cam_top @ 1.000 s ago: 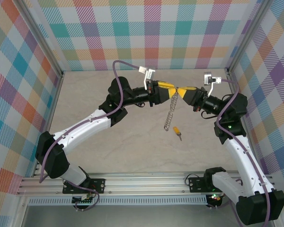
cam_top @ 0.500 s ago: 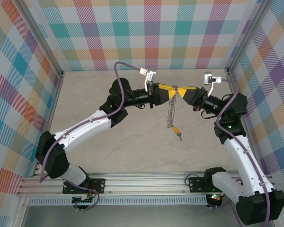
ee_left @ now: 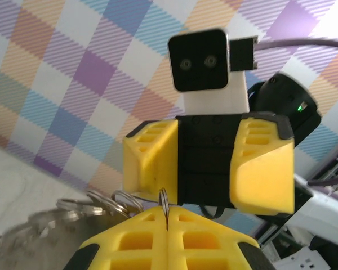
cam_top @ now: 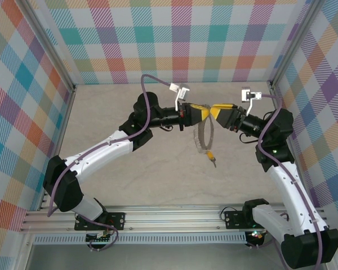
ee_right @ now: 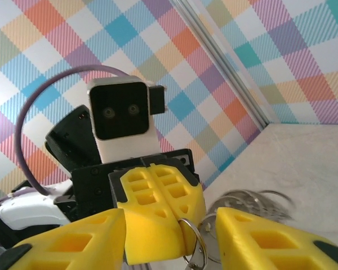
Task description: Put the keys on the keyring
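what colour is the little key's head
Yellow-orange, on the key beside the keyring; the top external view shows it best.

Left arm (cam_top: 101,152), right arm (cam_top: 287,180) bent inward; left gripper (cam_top: 206,114), right gripper (cam_top: 215,109) nearly tip to tip. Left fingers (ee_left: 135,242) pressed together, right jaws seemingly partway apart.

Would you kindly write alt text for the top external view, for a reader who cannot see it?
The left gripper is shut on the keyring, which hangs down from it; the right gripper faces it, open. The yellow-headed key lies on the table near the ring's lower end.
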`<move>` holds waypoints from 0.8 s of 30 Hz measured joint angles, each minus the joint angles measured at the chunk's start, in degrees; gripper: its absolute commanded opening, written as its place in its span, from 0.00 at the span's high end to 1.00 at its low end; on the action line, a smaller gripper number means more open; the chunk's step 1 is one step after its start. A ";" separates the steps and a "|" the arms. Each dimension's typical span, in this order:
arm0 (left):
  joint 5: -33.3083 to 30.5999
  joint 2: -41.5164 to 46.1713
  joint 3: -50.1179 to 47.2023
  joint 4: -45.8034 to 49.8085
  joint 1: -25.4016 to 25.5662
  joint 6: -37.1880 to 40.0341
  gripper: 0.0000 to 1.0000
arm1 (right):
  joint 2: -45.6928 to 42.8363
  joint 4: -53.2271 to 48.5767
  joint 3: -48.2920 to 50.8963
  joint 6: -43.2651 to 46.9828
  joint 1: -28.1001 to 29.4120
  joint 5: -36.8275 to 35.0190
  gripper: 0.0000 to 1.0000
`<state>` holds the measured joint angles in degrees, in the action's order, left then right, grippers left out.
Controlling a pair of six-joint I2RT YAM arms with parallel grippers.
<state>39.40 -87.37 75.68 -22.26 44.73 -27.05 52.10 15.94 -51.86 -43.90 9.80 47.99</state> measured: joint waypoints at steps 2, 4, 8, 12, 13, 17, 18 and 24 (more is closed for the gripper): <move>0.20 0.00 1.88 3.82 0.09 2.89 1.00 | -0.90 -4.42 -1.25 1.64 -0.11 0.00 0.53; 0.68 0.00 4.17 7.72 0.13 6.08 1.00 | -2.23 -8.57 -2.45 3.45 -0.20 0.04 0.54; 2.38 0.00 9.77 16.85 0.15 13.27 1.00 | -4.94 -15.06 -3.87 6.84 -0.66 0.68 0.59; 4.70 -0.13 14.60 24.94 0.13 19.30 1.00 | -5.90 -18.62 -4.04 8.90 -1.29 1.77 0.64; 5.22 -0.26 15.85 26.91 0.13 20.81 1.00 | -5.84 -19.10 -4.04 9.14 -1.42 2.25 0.64; 7.61 -1.09 19.21 33.09 0.09 25.11 1.00 | -5.53 -19.98 -4.04 10.14 -1.60 4.59 0.66; 8.15 -1.33 19.76 34.34 0.09 25.94 1.00 | -5.35 -19.91 -4.07 10.19 -1.60 5.35 0.66; 10.84 -2.60 21.00 40.26 -0.04 29.11 1.00 | -3.96 -18.62 -4.11 10.10 -1.60 9.70 0.68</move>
<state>50.24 -89.97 96.68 18.00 44.69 2.07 48.14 -2.68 -55.96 -33.80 8.21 57.69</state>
